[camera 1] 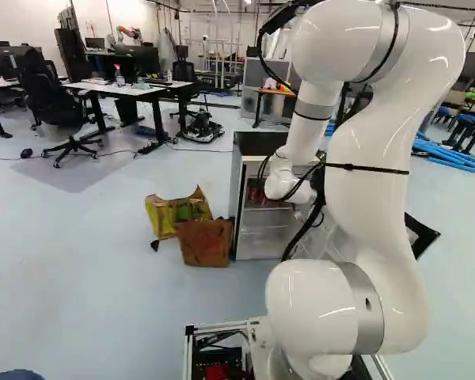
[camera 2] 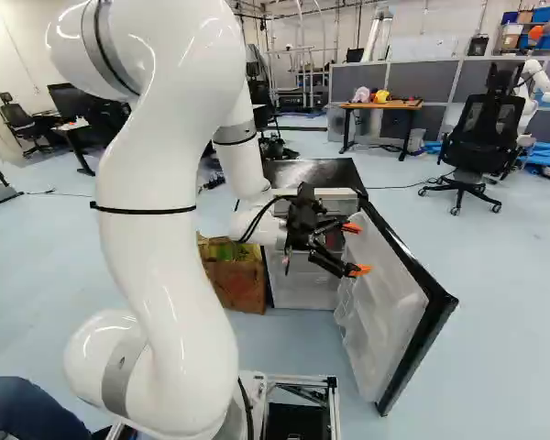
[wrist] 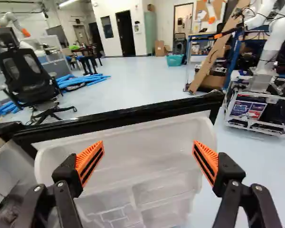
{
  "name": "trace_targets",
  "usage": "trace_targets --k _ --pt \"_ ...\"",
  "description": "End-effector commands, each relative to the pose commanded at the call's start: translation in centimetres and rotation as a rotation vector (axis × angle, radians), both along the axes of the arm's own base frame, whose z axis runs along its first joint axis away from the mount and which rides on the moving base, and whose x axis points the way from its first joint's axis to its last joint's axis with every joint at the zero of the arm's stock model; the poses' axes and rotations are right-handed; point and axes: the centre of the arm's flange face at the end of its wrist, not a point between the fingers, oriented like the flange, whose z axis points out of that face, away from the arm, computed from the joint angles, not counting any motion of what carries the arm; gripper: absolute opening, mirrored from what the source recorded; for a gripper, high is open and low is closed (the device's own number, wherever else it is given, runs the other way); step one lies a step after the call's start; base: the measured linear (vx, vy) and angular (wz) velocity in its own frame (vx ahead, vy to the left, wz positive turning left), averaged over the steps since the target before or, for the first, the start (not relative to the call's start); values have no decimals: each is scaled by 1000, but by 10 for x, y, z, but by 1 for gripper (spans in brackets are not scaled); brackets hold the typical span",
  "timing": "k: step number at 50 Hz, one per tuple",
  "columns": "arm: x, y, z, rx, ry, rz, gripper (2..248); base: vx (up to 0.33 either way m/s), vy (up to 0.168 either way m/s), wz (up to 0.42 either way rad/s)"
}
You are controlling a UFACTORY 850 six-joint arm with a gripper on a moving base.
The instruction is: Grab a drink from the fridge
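Pale blue floor (camera 1: 103, 245) in what looks like a lab or workshop, with desks (camera 1: 120, 89) and office chairs at the back, plus a torn cardboard box (camera 1: 206, 243) right beside a small fridge (camera 2: 316, 172) with a black top. The fridge door (camera 2: 378, 298) is wide open, so that part of the job counts as done, whoever did it.

As for the actual drink, best I can tell it's one of the red things (camera 1: 256, 190) up in the top part of the fridge, in the left base view. They're small and partly hidden by the arm (camera 1: 368, 198), so I can't say if they're cans or bottles, or how many there are.

The gripper (wrist: 147, 156) is open, orange pads (wrist: 90, 164) spread well apart and nothing between them. It's at the open door, pointing toward the inside of it, and the wrist view shows the white door shelves (wrist: 147, 147) ahead with no drink I can make out.

So I'd call it maybe halfway: access sorted, grabbing not done. What's left, I reckon, is turning the gripper off the door and into the fridge, closing on a drink and pulling it out. Clipping the door on that turn would be my worry.
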Motion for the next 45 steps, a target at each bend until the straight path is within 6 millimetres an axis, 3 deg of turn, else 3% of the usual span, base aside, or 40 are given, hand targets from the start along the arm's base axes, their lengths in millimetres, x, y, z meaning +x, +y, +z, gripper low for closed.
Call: trace_targets --k 20,45 --pt "-9 13 1 5 35 228 247 0 0 0" --pt "9 23 -1 16 50 491 247 0 0 0"
